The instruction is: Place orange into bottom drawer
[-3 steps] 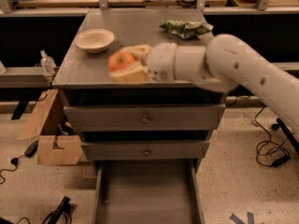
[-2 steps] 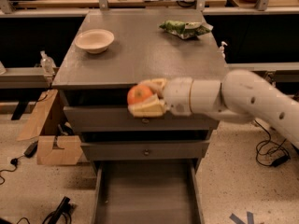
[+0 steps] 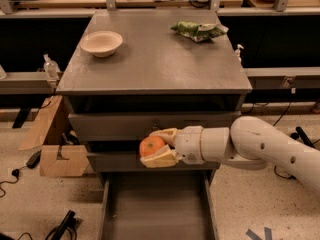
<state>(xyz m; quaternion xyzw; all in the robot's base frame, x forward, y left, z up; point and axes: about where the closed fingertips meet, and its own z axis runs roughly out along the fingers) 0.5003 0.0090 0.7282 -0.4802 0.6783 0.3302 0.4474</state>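
The arm (image 3: 260,149) reaches in from the right, across the front of the grey cabinet (image 3: 155,64), and the gripper (image 3: 150,147) sits right in front of the middle drawer (image 3: 115,161). Its two pale fingers (image 3: 164,133) are pinched onto the orange (image 3: 151,145), one above the fruit and one beneath it, so the orange is held in the air against the cabinet's face, just left of the cabinet's centre line. Below it, the bottom drawer (image 3: 155,209) is pulled well out toward the camera, its flat grey floor bare and its low side walls plain to see. The orange is above the drawer's back end, not inside it and not touching it. The top drawer (image 3: 110,126) is closed. Up on the cabinet top, a beige bowl (image 3: 101,42) sits near the back left and a green bag (image 3: 199,30) lies near the back right, both well apart from the arm. On the floor to the left of the cabinet, an open cardboard box (image 3: 57,154) rests beside it.
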